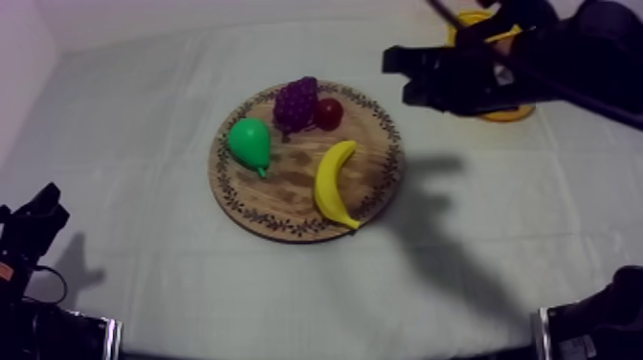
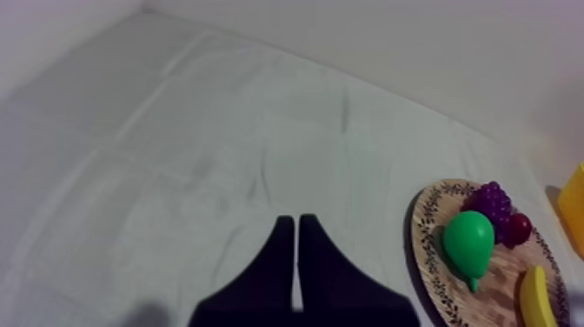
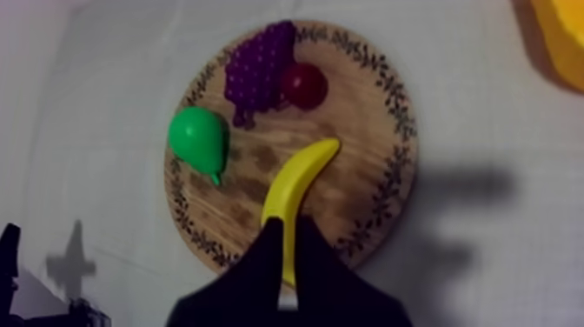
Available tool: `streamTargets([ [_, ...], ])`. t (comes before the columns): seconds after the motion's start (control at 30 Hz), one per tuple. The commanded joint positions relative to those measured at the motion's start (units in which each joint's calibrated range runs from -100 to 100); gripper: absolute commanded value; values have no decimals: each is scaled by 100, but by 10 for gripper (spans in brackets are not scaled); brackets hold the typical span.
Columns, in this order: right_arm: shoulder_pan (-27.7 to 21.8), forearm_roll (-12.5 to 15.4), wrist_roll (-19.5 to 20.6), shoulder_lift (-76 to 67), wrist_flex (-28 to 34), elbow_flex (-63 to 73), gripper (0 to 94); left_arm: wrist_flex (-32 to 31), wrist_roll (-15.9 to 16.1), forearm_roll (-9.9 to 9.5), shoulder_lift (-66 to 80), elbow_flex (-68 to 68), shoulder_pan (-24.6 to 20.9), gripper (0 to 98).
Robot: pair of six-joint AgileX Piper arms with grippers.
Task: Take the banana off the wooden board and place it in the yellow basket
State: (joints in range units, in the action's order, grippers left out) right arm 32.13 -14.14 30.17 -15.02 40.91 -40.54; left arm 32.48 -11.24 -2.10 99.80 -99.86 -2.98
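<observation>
The banana (image 1: 334,182) is seen lying on the wooden board (image 1: 287,196), on its half nearer the yellow basket (image 1: 509,114), which is largely hidden behind the right arm (image 1: 469,77). The banana's lower tip is clear of the right gripper (image 3: 283,228), whose fingers are pressed together on nothing. The pear (image 1: 251,142), grapes (image 1: 297,103) and small red fruit (image 1: 329,113) are grouped at the board's far side. The left gripper (image 2: 292,222), likewise clenched empty, is seen well off the board.

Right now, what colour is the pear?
The pear is bright green, clearest in the right wrist view.

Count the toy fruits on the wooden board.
4, all on the board: banana toward its right, pear at left, grapes at the far edge, small red fruit beside the grapes. None looks hidden.
</observation>
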Motion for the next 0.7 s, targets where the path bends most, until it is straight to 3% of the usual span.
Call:
streamTargets([
  [0.0, 123, -32, 80, 243, 3, -32, 45, 2, -2, -3, 3, -3, -3, 1],
  [0.17, 273, 91, -56, 363, -47, -129, 72, 2, 0, -3, 3, -3, -3, 1],
  [0.3, 298, 419, -485, 367, -48, -73, 393, 2, -1, -3, 3, -3, -3, 1],
  [0.37, 310, 450, -529, 377, -41, -48, 488, 2, -2, -3, 3, -3, -3, 1],
  [0.67, 400, 302, -407, 535, -25, -1, 506, 2, -1, -3, 3, -3, -3, 1],
])
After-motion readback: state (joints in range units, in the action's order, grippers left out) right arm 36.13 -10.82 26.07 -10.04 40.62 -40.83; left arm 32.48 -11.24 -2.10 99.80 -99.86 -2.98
